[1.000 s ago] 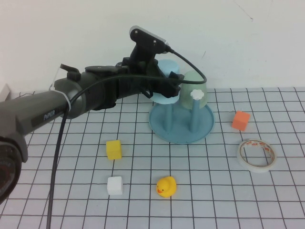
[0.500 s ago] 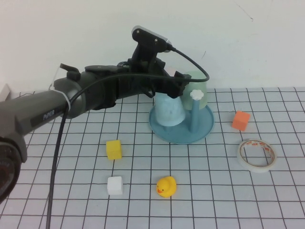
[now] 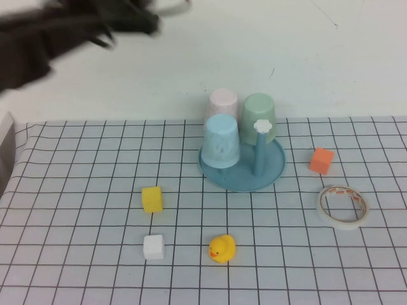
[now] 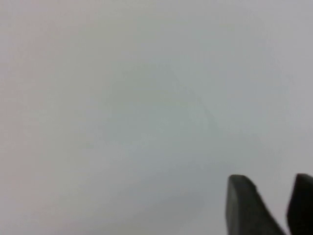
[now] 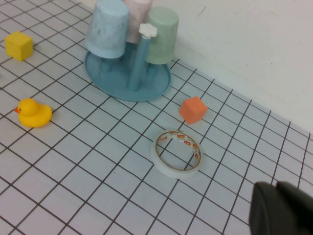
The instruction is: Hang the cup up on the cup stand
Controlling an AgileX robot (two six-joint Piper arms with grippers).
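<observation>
The light blue cup sits upside down over a peg on the teal cup stand, with nothing touching it; the right wrist view shows the cup on the stand too. My left gripper is a dark blur high at the back left, far from the stand. In its wrist view the left gripper faces the bare wall, its fingers apart with nothing between them. My right gripper hovers high over the table on the right side, shut and holding nothing.
A pale pink cup and a mint green cup also sit on the stand, beside a bare peg with a white knob. Around it lie an orange cube, a tape roll, a yellow cube, a white cube and a rubber duck.
The left gripper let go of the cup, which settled lower onto its peg. The left arm then pulled away up and to the back left. The right arm stayed put.
</observation>
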